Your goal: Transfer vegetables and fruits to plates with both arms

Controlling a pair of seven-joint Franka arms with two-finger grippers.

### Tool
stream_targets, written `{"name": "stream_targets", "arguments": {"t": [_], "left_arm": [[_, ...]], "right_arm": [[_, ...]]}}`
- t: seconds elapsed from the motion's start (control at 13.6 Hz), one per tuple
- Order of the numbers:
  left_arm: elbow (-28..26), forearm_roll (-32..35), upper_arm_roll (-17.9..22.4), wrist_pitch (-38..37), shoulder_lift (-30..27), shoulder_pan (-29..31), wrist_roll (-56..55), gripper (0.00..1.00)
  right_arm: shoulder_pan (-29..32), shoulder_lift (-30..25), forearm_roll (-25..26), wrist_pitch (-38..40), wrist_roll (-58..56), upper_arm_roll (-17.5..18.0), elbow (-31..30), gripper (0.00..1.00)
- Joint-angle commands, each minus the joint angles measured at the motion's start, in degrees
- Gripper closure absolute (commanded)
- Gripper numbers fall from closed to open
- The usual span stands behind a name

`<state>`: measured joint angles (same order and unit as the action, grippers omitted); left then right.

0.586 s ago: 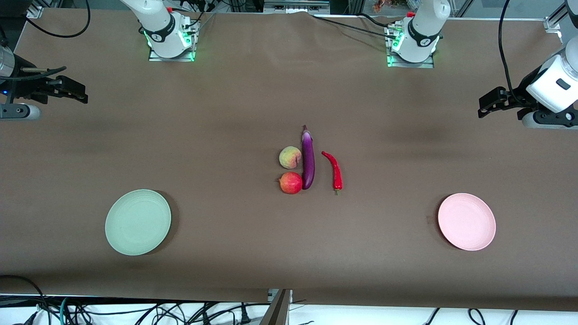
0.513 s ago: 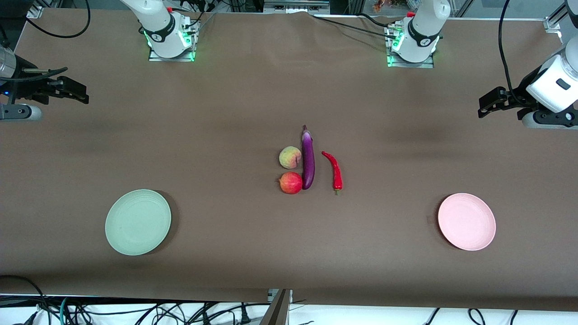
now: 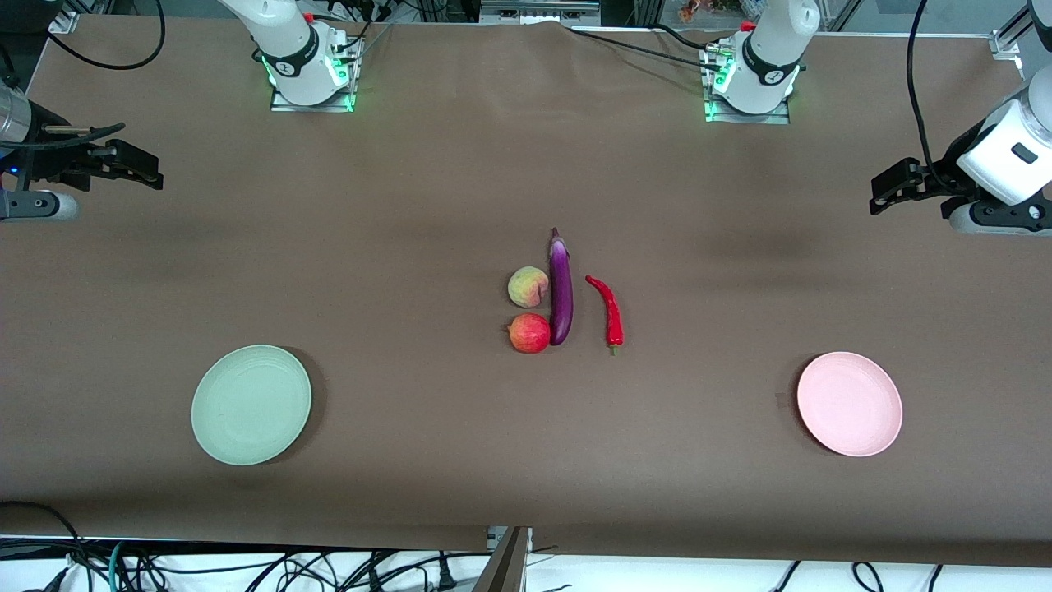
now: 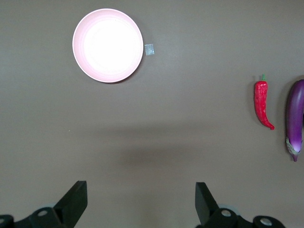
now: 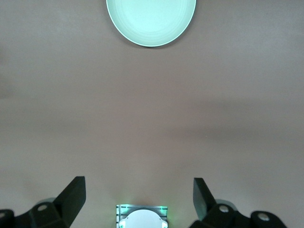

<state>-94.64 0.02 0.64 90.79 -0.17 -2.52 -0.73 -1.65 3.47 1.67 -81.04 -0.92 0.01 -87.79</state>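
Note:
A purple eggplant (image 3: 560,289), a red chili pepper (image 3: 609,310), a yellow-green peach (image 3: 528,287) and a red fruit (image 3: 529,333) lie together mid-table. The pale green plate (image 3: 251,404) sits toward the right arm's end, the pale pink plate (image 3: 849,403) toward the left arm's end. My left gripper (image 3: 879,194) is open and empty, high over the table's end. My right gripper (image 3: 150,173) is open and empty over the other end. The left wrist view shows the pink plate (image 4: 108,45), chili (image 4: 261,104) and eggplant (image 4: 294,118); the right wrist view shows the green plate (image 5: 151,20).
The two arm bases (image 3: 308,70) (image 3: 752,78) stand along the table's edge farthest from the front camera. The right arm's base also shows in the right wrist view (image 5: 141,217). A small tape mark (image 4: 149,49) lies beside the pink plate. Cables hang below the table's near edge.
My right gripper has stayed put. Everything else has stayed put.

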Motion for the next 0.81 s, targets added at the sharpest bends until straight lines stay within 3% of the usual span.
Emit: {"name": "stream_targets", "arguments": {"t": [0.0, 0.73], "left_arm": [[1.7, 0.1, 0.0, -0.4, 0.9, -0.3, -0.2, 0.00], [2.8, 0.2, 0.0, -0.6, 2.0, -0.4, 0.1, 0.00]], "right_arm": [[0.2, 0.4, -0.9, 0.3, 0.0, 0.1, 0.5, 0.00], [0.2, 0.4, -0.9, 0.1, 0.1, 0.2, 0.4, 0.00]]}}
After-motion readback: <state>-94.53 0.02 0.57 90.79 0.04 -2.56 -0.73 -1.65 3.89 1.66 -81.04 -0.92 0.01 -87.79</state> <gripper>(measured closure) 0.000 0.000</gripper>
